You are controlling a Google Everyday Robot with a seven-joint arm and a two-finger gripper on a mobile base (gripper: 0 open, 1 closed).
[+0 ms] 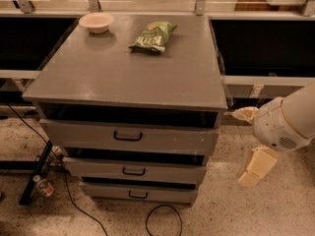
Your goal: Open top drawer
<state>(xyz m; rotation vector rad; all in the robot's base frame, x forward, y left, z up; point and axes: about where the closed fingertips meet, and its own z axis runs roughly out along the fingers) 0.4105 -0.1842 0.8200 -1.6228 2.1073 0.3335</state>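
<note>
The grey surface (123,73) fills the middle of the view, its front edge overhanging a dark gap. Directly under that gap sits the top drawer (167,140), its scuffed front about flush with the edge above; it may be out a little, but that is hard to judge from this angle. Two lower drawers (162,173) step back beneath it. To the right, clear of the cabinet's corner and above open speckled floor (221,210), hangs the gripper (241,146), its cream fingers (258,165) spread wide and holding nothing. A green bag (153,35) lies near the back of the surface, and a bowl (96,22) sits at the back left corner. The black handle (128,136) at the drawer's centre is untouched. A cable (162,209) loops on the floor in front.
</note>
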